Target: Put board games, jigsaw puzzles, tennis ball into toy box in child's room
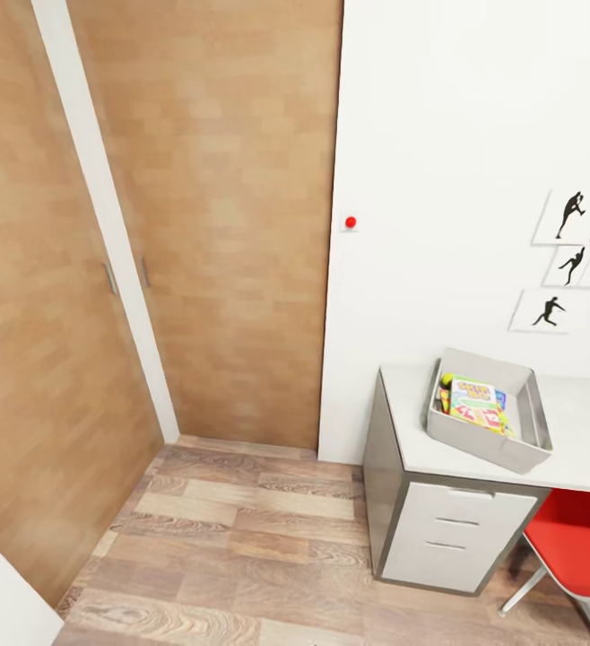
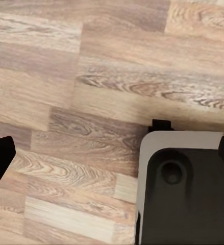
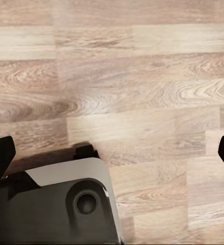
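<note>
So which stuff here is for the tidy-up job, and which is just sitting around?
For the job:
- toy box
- board games inside it
- tennis ball inside it
- table

Just there:
- red chair
- wall pictures
- red wall button
- wooden doors

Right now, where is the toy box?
In the head view the toy box sits at the lower right, on the near end of the table by the white wall, above the white drawers, with the red chair beside it.

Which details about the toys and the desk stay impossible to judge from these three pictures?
- Head view: the grey sloping-sided toy box walls hide how many toys lie under the printed game boxes.
- Head view: the white-topped desk and red chair are cut off by the right edge.
- Wall drawings: too small.
</note>
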`<state>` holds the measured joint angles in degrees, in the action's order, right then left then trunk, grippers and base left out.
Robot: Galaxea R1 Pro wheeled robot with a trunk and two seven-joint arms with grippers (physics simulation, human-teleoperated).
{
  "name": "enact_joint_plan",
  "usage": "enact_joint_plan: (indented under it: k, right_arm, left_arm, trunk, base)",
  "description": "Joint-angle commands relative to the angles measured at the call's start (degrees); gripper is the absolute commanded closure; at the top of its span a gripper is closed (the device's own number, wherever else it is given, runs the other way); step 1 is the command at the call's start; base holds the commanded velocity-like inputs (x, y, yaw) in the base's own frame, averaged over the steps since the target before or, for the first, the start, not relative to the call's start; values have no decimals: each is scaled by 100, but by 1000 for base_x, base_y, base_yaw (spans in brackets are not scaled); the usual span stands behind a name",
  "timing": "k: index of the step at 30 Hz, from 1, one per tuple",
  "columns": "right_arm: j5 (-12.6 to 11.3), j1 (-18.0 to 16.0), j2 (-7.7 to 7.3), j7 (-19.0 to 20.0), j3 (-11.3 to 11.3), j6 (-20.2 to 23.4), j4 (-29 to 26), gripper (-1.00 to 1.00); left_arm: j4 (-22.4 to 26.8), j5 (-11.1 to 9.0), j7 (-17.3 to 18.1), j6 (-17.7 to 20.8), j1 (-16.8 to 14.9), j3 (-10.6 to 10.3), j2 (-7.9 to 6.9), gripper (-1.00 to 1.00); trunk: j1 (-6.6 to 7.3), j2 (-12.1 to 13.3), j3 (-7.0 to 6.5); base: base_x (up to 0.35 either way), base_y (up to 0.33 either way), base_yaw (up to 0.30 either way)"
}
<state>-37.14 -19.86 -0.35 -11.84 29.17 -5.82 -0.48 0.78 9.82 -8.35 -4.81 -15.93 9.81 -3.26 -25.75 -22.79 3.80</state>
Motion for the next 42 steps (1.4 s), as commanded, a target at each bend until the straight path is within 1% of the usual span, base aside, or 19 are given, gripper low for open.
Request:
enact_joint_plan:
  k: [1,5,18,20,21,25,28,30,33,35,38,42]
  right_arm:
    - [-52,10,0,-17,50,2,-5,-100]
    - [-49,64,0,-25,53,43,-5,-100]
    - [-40,299,-14,-37,43,-21,-7,-100]
    - [-33,311,-48,-35,47,-33,-8,-100]
    - [-30,319,-104,-36,53,-43,-7,-100]
    - [-31,342,-231,-31,59,-40,-5,-100]
    - [-34,411,-275,-28,62,-38,-5,-100]
    - [-45,529,-289,-23,61,-48,-5,-100]
    - [-59,668,-249,-16,61,-41,-5,-100]
    - [-67,725,-184,-5,59,-40,-4,-100]
    - [-66,776,-35,4,52,-52,-4,-100]
    - [-66,783,-10,6,47,-53,-5,-100]
  left_arm:
    - [-8,73,-17,-20,-1,47,2,-100]
    - [-9,107,-19,-13,65,48,10,-100]
    - [-11,98,-35,-15,141,55,16,-100]
    - [-10,95,-35,-18,145,58,18,-100]
    - [-9,96,-35,-19,147,60,23,-100]
    - [-10,93,-35,-20,150,64,32,-100]
    - [-11,91,-35,-20,151,64,32,-100]
    - [-10,97,-35,-20,151,65,29,-100]
    - [-9,99,-35,-20,151,65,28,-100]
    - [-8,99,-35,-20,151,65,29,-100]
    - [-9,99,-35,-20,151,65,34,-100]
    - [-8,99,-35,-20,151,65,31,-100]
  trunk:
    - [-3,-12,18]
    - [-3,-12,42]
    - [-3,-12,105]
    - [-3,-12,113]
    - [-3,-12,115]
    - [-3,-12,119]
    - [-3,-12,121]
    - [-3,-12,121]
    - [-3,-12,121]
    - [-3,-12,121]
    - [-3,-12,121]
    - [-3,-12,121]
  base:
    - [0,0,-105]
    - [0,0,-126]
    - [0,0,-205]
    - [0,0,-138]
    - [0,0,-79]
    - [0,0,-45]
    - [0,0,-17]
    - [0,0,-8]
    - [0,0,-4]
    - [0,0,-2]
    - [0,0,0]
    - [0,0,0]
